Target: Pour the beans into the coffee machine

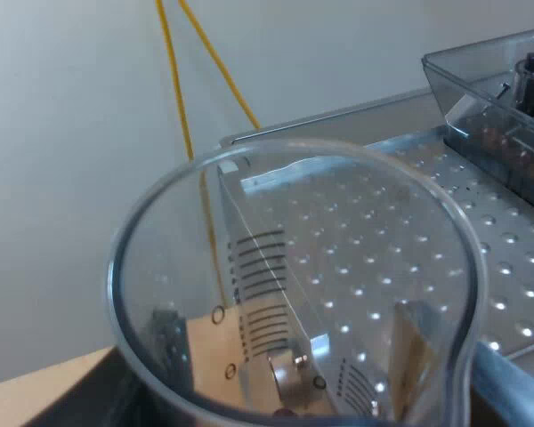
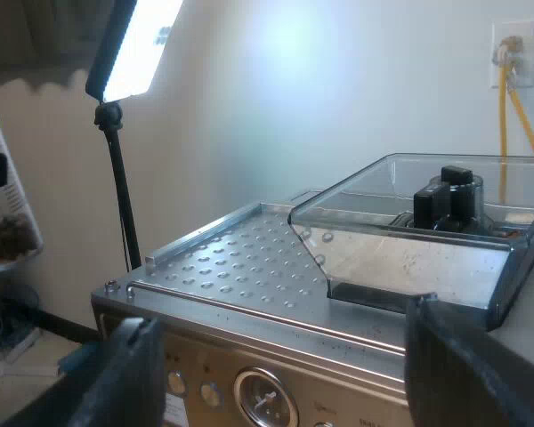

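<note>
Your right gripper (image 2: 280,374) is hanging wide open at the front of the espresso machine (image 2: 249,356), facing the bean hopper (image 2: 427,231). The measuring glass (image 1: 294,285) is held up above the dimpled metal top (image 1: 409,231). Your left gripper (image 1: 294,409) is clamping it. Yellow cables (image 1: 173,89) are running down the white wall (image 2: 294,107), and a lamp on a stand (image 2: 125,53) is glowing.

Bright lamp (image 2: 138,44) glaring white, wall (image 2: 294,107) washed pale around it, dim corner behind the stand (image 2: 120,196), small glints on the machine top (image 2: 240,258) dimples, glass (image 1: 294,285) bending what shows through it
</note>
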### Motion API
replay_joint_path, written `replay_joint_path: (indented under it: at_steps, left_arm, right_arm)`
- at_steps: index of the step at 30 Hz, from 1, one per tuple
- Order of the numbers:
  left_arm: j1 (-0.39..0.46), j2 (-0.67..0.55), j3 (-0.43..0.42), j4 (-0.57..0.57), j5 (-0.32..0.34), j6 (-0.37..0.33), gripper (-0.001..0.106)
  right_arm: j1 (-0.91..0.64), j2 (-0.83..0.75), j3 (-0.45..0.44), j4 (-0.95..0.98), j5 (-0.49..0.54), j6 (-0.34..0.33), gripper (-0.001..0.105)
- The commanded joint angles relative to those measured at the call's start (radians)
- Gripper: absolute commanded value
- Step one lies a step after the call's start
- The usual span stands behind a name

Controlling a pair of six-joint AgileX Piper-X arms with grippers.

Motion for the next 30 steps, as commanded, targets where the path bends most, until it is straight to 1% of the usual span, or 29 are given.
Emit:
replay_joint_path:
  at_steps: [1,2,3,6,7,9,14,17,20,24,30]
  left_arm:
    - [-0.024,0.038,-0.064,0.022,-0.026,-0.009,0.045]
    - [-0.047,0.089,-0.125,0.048,-0.05,0.023,0.045]
    - [-0.055,0.103,-0.138,0.054,-0.065,0.034,0.045]
    - [-0.089,0.155,-0.208,0.097,-0.146,0.068,0.045]
    - [-0.093,0.16,-0.216,0.102,-0.15,0.07,0.045]
    - [-0.117,0.191,-0.249,0.115,-0.185,0.07,0.045]
    - [-0.163,0.245,-0.294,0.114,-0.212,0.072,0.045]
    - [-0.197,0.28,-0.322,0.114,-0.253,0.072,0.045]
    - [-0.228,0.314,-0.345,0.114,-0.277,0.094,0.045]
    - [-0.257,0.366,-0.383,0.114,-0.287,0.094,0.045]
    - [-0.258,0.435,-0.45,0.114,-0.293,0.094,0.045]
  right_arm:
    - [0.001,-0.009,-0.012,-0.022,0.002,-0.015,0.059]
    - [0.001,-0.009,-0.012,-0.022,0.002,-0.015,0.059]
    - [0.001,-0.009,-0.012,-0.022,0.002,-0.015,0.059]
    - [0.001,-0.009,-0.012,-0.022,0.002,-0.015,0.059]
    - [0.001,-0.009,-0.012,-0.022,0.002,-0.015,0.059]
    - [0.001,-0.009,-0.012,-0.022,0.002,-0.015,0.059]
    - [0.001,-0.009,-0.012,-0.019,0.002,-0.015,0.059]
    - [0.001,-0.009,-0.012,-0.02,0.002,-0.015,0.059]
    - [0.001,-0.009,-0.012,-0.013,-0.004,-0.013,0.059]
    - [0.001,-0.009,-0.012,-0.014,-0.007,-0.013,0.059]
    - [0.001,-0.009,-0.012,-0.014,-0.007,-0.013,0.059]
